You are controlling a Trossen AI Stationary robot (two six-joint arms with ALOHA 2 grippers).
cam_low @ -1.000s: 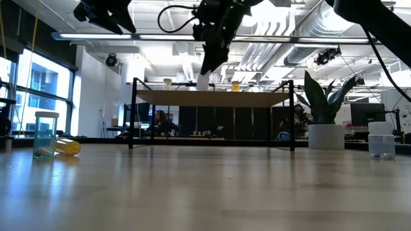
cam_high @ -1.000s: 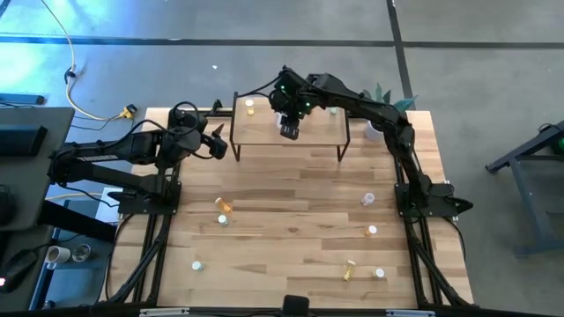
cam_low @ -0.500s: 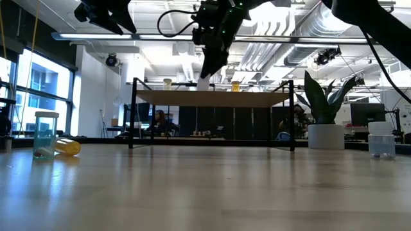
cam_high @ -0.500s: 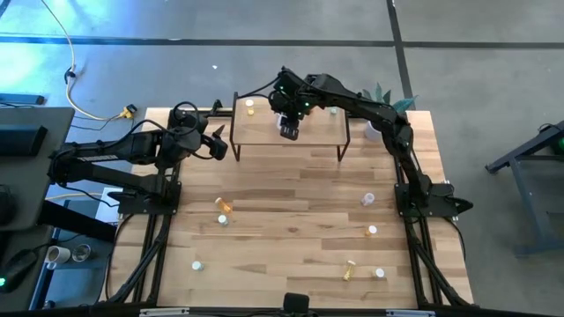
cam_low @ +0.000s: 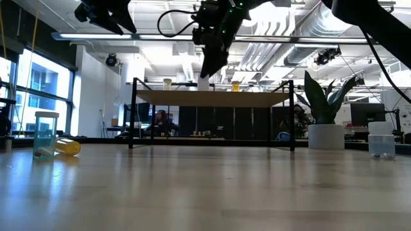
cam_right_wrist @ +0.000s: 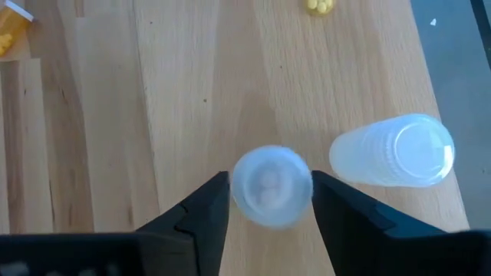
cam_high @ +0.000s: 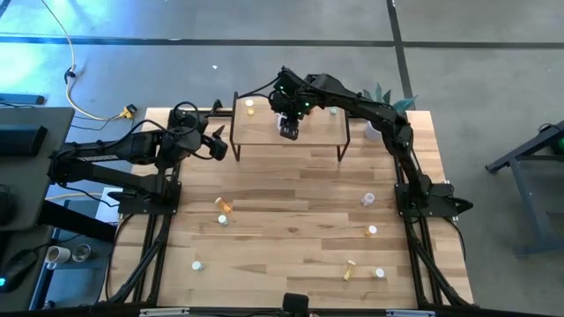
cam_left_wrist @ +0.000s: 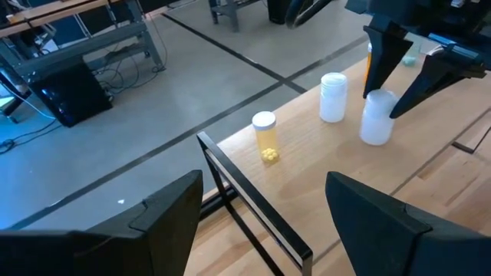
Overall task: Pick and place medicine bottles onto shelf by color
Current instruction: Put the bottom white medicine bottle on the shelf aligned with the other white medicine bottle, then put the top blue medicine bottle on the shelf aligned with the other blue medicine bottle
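Observation:
The shelf (cam_high: 313, 134) stands at the table's far edge. A pale, clear-white medicine bottle (cam_right_wrist: 271, 186) stands upright on its board, also seen in the left wrist view (cam_left_wrist: 377, 116). My right gripper (cam_right_wrist: 271, 195) hangs over it, open and pointing steeply down, with one finger close on either side of the bottle. Another white bottle (cam_left_wrist: 333, 96) stands just behind that one, and a yellow one (cam_left_wrist: 265, 136) stands on the shelf's left part. My left gripper (cam_high: 218, 143) waits open, raised, left of the shelf.
Several bottles lie or stand on the table nearer the front: an orange one (cam_high: 224, 204), a pale one (cam_high: 368, 200), a yellow one (cam_high: 350, 269). A potted plant (cam_high: 379, 123) stands right of the shelf. An orange bottle (cam_right_wrist: 11, 27) stands farther along the shelf.

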